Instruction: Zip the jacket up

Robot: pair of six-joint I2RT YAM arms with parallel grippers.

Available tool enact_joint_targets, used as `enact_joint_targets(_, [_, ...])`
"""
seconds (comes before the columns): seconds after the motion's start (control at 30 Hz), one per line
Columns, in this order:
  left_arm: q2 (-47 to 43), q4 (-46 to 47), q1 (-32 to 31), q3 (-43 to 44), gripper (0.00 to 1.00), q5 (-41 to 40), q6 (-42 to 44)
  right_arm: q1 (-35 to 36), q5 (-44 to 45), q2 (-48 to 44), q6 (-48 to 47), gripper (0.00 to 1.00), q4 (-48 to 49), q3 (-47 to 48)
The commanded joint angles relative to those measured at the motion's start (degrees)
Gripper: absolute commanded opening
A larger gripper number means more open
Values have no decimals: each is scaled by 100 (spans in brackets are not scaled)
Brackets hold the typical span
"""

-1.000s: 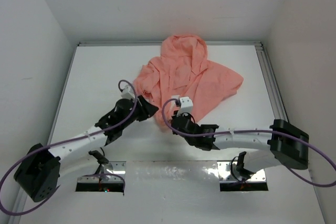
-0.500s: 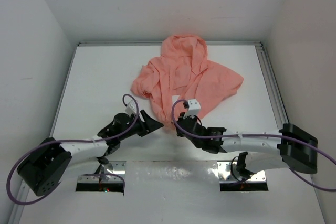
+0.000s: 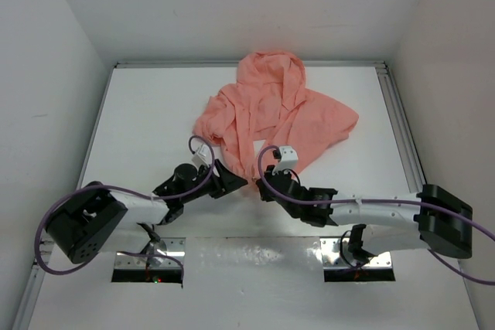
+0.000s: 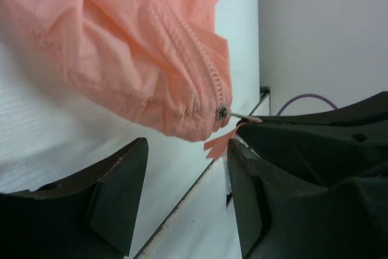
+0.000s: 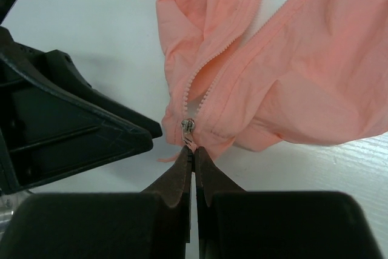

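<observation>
Jaws of the right gripper (image 5: 194, 153) are clenched tip to tip on the thin metal pull tab (image 5: 190, 140) that hangs from the zipper slider (image 5: 188, 125). The slider sits at the very bottom of the jacket front, at the hem corner nearest the arms. Just above it the two rows of zipper teeth (image 5: 209, 68) part and run away from each other up the fabric, so the front lies unzipped over nearly its whole length. The left gripper (image 4: 187, 150) stands released, its two dark fingers (image 4: 115, 189) spread wide with nothing between them. The same hem corner and slider lie just beyond its fingertips, close to them but apart. In the right wrist view its black body fills the left side, its tip near the slider without touching it. Seen from above, both grippers meet nose to nose at the near edge of the garment, the left one coming in from the left and the right one from the right. The jacket (image 3: 286, 117) lies crumpled on the white table (image 3: 147, 106), bunched rather than flat, with its hood (image 3: 271, 67) against the far edge and the hem toward the arms. A purple cable (image 3: 69, 199) loops along the left arm.
</observation>
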Motion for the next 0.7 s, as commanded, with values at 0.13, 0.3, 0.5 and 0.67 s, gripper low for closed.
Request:
enact_joint_targets(0.13, [338, 750, -138, 346, 51, -19, 6, -12, -112, -232, 72, 0, 288, -126])
enact_joint_targets(0.3, [550, 961, -235, 399, 42, -89, -143, -20, -164, -223, 80, 0, 376, -126])
enact_joint_targets(0.5, [559, 1049, -314, 408, 26, -335, -222, -20, -191, -241, 98, 0, 438, -170])
enact_joint_targets(0.67, [498, 1049, -331, 417, 0, -485, -240, -12, -165, -302, 98, 0, 438, -205])
